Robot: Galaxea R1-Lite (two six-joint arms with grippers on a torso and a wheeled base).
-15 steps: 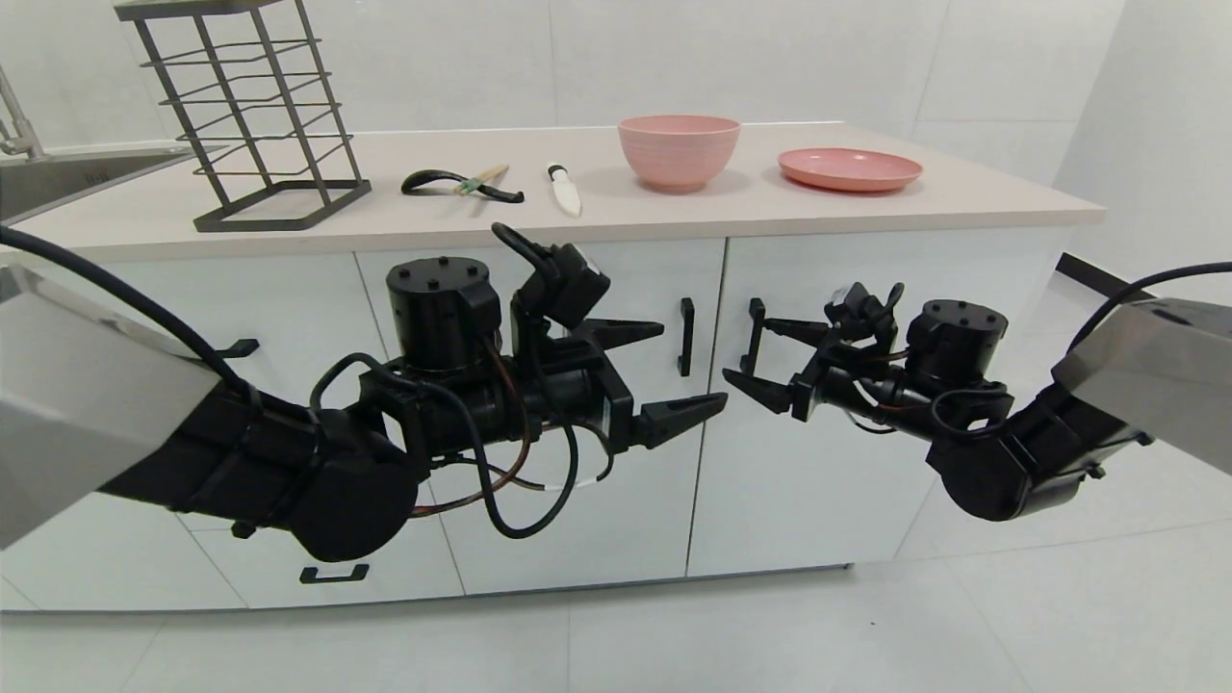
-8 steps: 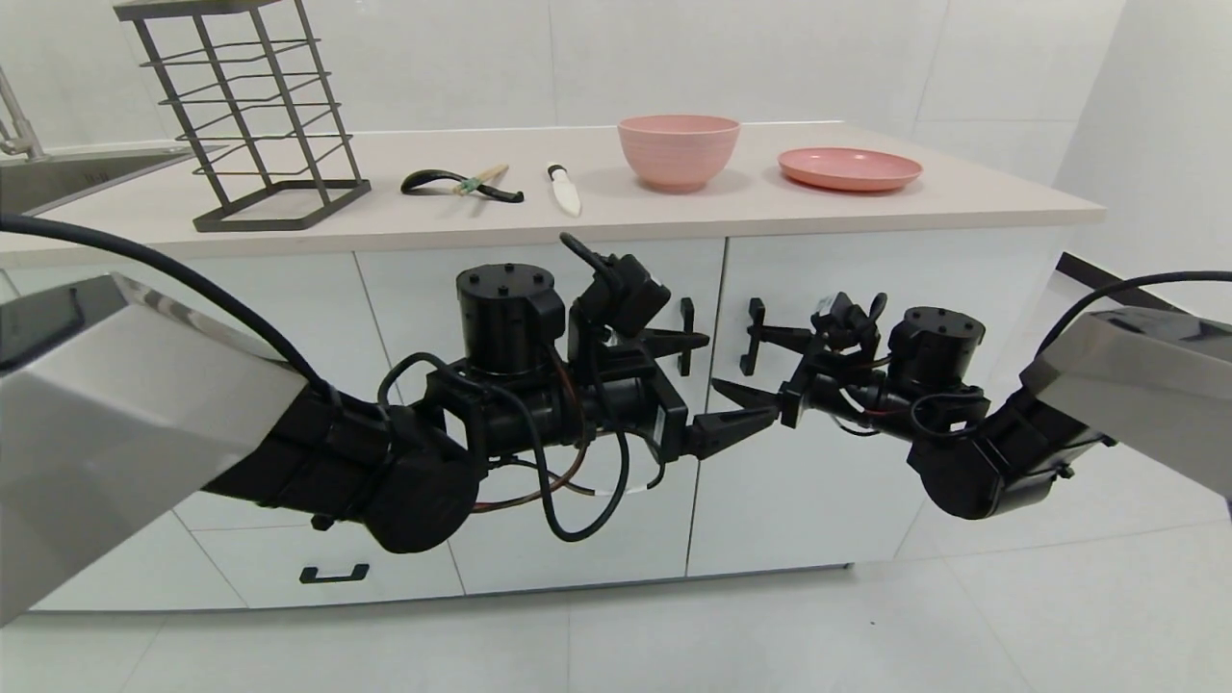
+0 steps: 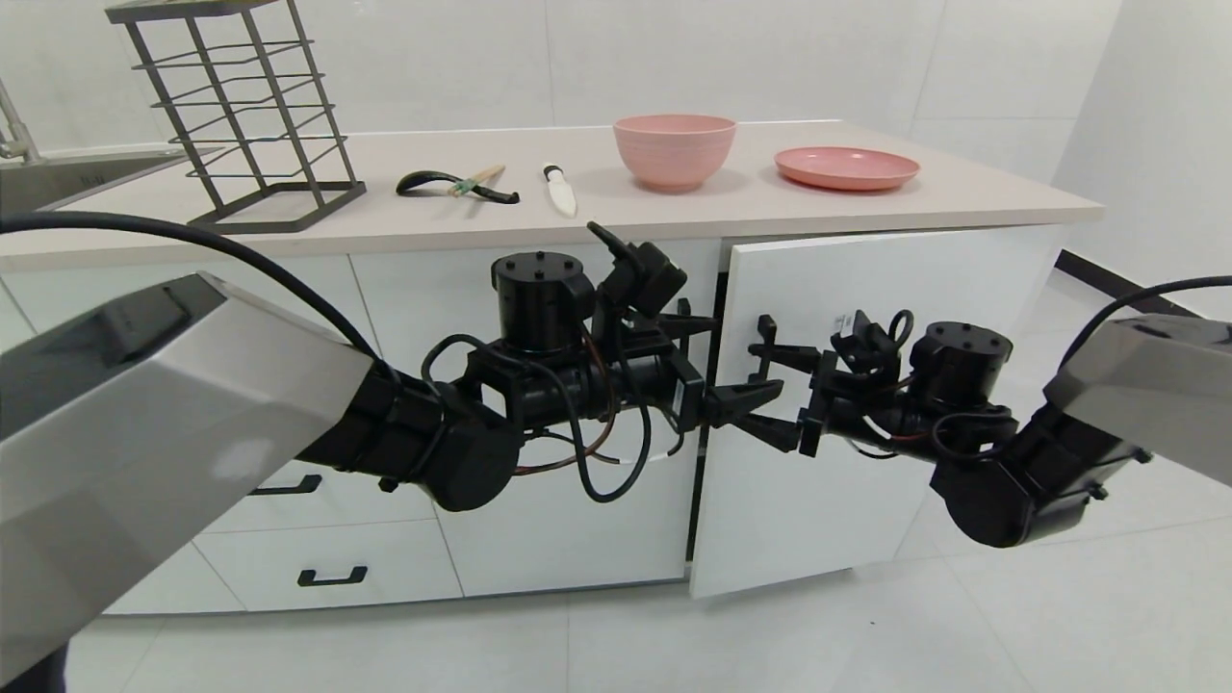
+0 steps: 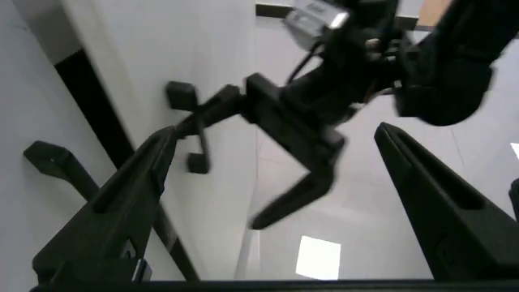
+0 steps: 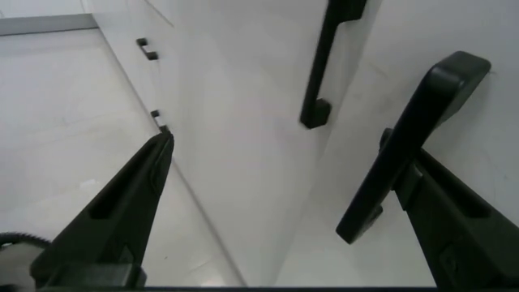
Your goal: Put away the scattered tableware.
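A: Fingers on both the left gripper (image 3: 736, 356) and the right gripper (image 3: 760, 390) are hanging spread wide, gripping nothing, low down in front of the cabinet (image 3: 539, 539). One right finger is sitting right by the door handle (image 3: 766, 332). Touching it or not, I can't tell. The door (image 3: 895, 318) is standing ajar.

B: And the tableware?

A: It's all lying up on the surface (image 3: 385, 219): bowl (image 3: 676, 149), plate (image 3: 847, 166), knife (image 3: 558, 190) and spoon (image 3: 433, 180), with the rack (image 3: 241, 115) off to the left.

B: How's it going to handle, you reckon?

A: I'm guessing the bowl and plate are light, stiff plastic and a bit slick, so I'm thinking pinch over the rim. The plate's lying flat, so getting a finger under its edge is looking fiddly. I'd be taking the knife by its dark end and the spoon by the stem. Both are thin and lying low.
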